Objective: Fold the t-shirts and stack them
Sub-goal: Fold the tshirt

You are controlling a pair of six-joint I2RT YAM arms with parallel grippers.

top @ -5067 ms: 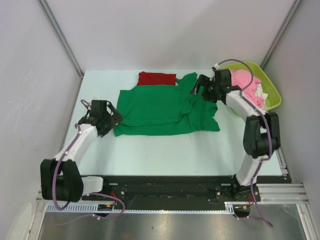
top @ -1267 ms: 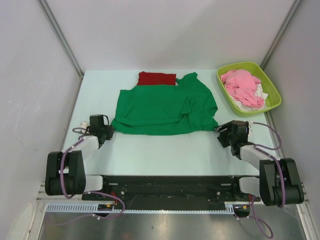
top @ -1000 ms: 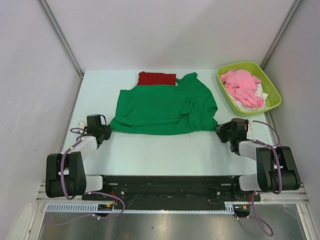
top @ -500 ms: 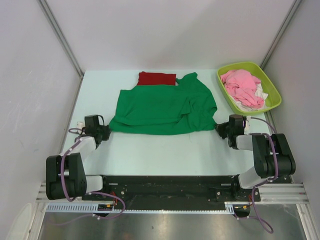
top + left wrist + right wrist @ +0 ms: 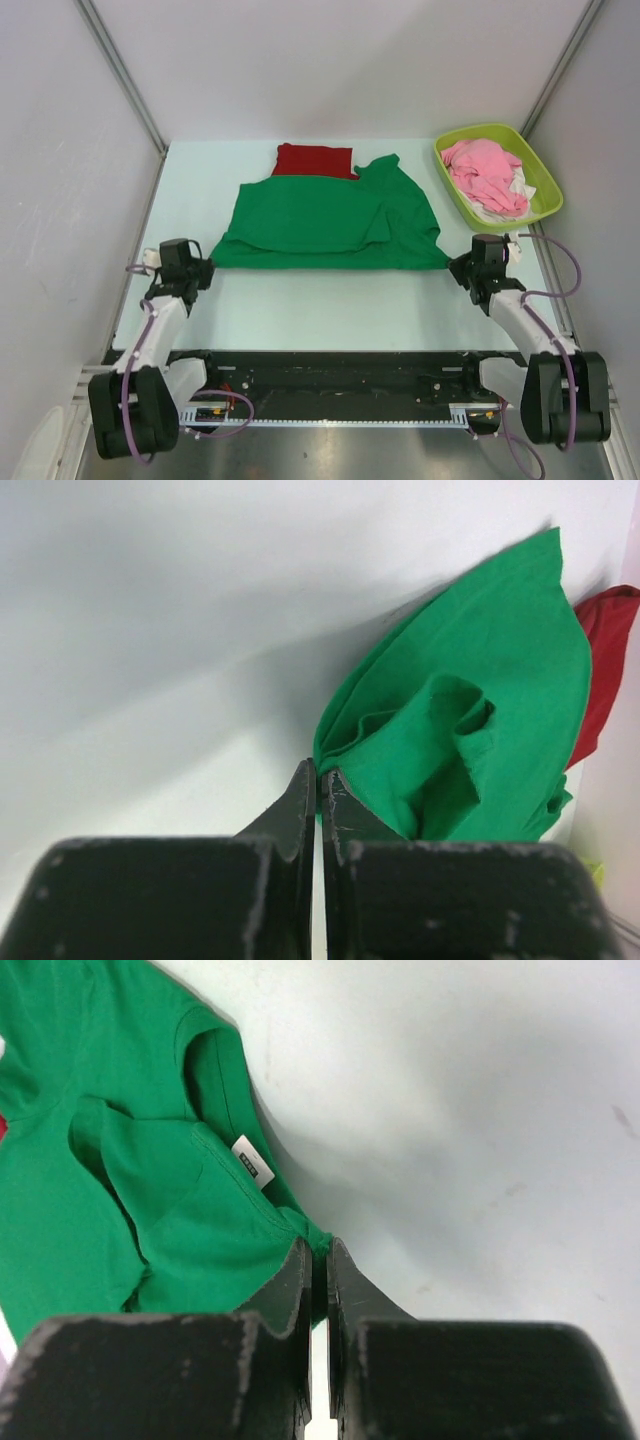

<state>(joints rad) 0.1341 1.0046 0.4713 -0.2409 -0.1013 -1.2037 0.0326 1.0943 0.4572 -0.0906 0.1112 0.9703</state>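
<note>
Tightly closed, the left gripper (image 5: 203, 266) pinches the near-left corner of the bright green cotton t-shirt (image 5: 320, 220); the right gripper (image 5: 458, 266) likewise clamps its near-right corner.

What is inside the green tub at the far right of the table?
A crumpled pink garment fills most of the tub, with some white cloth showing at its right and near sides. Whatever lies beneath them is covered and cannot be seen.
</note>
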